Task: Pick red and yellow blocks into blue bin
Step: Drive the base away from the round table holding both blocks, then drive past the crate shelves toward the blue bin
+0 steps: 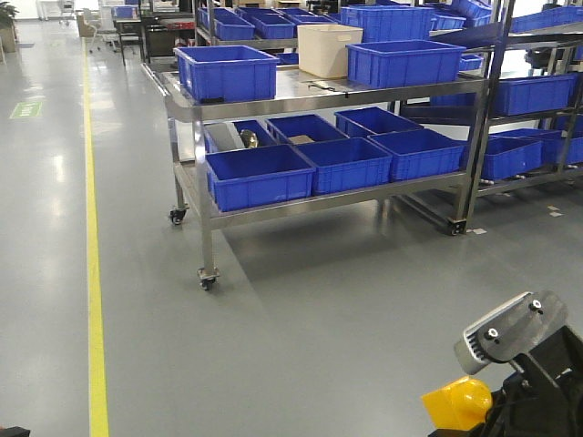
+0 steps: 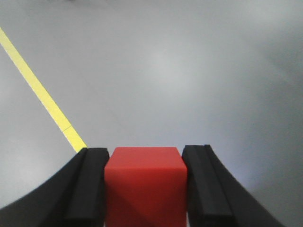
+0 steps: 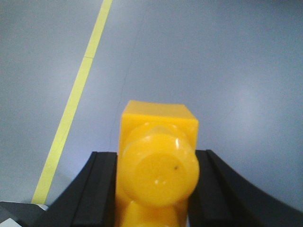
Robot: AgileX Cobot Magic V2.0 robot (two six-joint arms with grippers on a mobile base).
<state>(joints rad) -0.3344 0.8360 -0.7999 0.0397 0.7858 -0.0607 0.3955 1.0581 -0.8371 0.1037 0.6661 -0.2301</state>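
My left gripper [image 2: 146,156] is shut on the red cube [image 2: 144,184], which sits squarely between both black fingers above the grey floor. My right gripper [image 3: 156,158] is shut on the yellow studded brick [image 3: 158,161], with a stud facing the camera. In the front view the yellow brick [image 1: 458,403] shows at the bottom right, held high over the floor. Two large blue bins stand on the top shelf of a steel cart, one at the left [image 1: 226,71] and one at the right [image 1: 405,62]. I cannot tell which is the task's bin. Both are far ahead of the grippers.
The wheeled steel cart [image 1: 196,109] carries a cream tub [image 1: 328,48] on top and several blue bins [image 1: 260,176] on its lower shelf. More racks with blue bins [image 1: 528,96] stand at the right. A yellow floor line [image 1: 93,273] runs along the left.
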